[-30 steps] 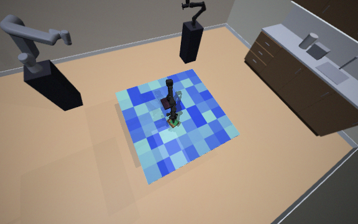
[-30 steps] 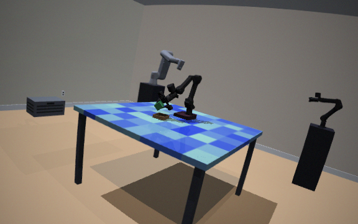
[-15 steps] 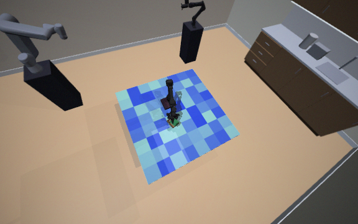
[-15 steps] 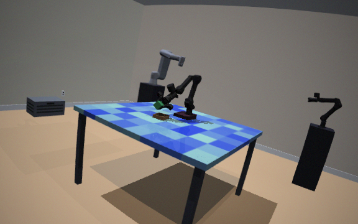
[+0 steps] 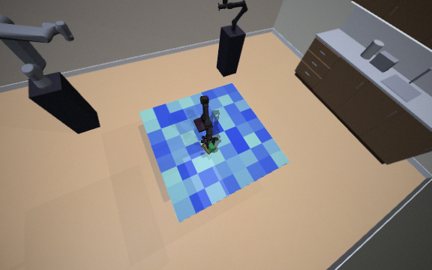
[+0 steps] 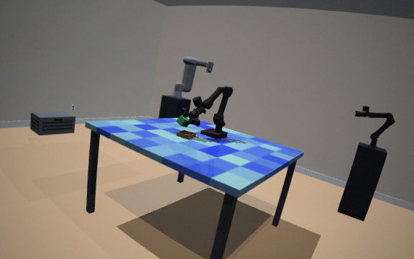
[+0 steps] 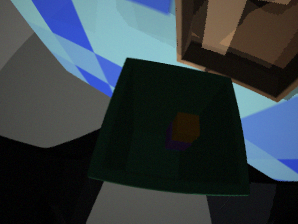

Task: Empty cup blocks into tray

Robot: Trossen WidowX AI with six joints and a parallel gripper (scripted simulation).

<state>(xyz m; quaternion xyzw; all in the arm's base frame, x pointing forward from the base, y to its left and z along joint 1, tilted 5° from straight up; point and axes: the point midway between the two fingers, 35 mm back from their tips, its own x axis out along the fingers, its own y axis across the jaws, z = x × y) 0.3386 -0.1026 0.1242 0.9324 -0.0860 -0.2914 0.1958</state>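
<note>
Green on the cup (image 5: pixel 211 147) (image 6: pixel 182 121) (image 7: pixel 150 115), orange on one block (image 7: pixel 186 127), purple on another block (image 7: pixel 175 144), brown on the tray (image 5: pixel 204 145) (image 6: pixel 185 137) (image 7: pixel 225 70), patchwork blues and pale aqua across the table (image 5: pixel 238 165) (image 6: pixel 192 151) (image 7: pixel 95 30).

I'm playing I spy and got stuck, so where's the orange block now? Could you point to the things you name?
In the wrist view, the orange block (image 7: pixel 187 126) is inside the green cup (image 7: pixel 150 155), right of its middle, against a purple block (image 7: pixel 175 144).

From here I see an orange block (image 7: pixel 186 127) against a purple one (image 7: pixel 178 146) inside the green cup (image 7: pixel 150 155).
</note>
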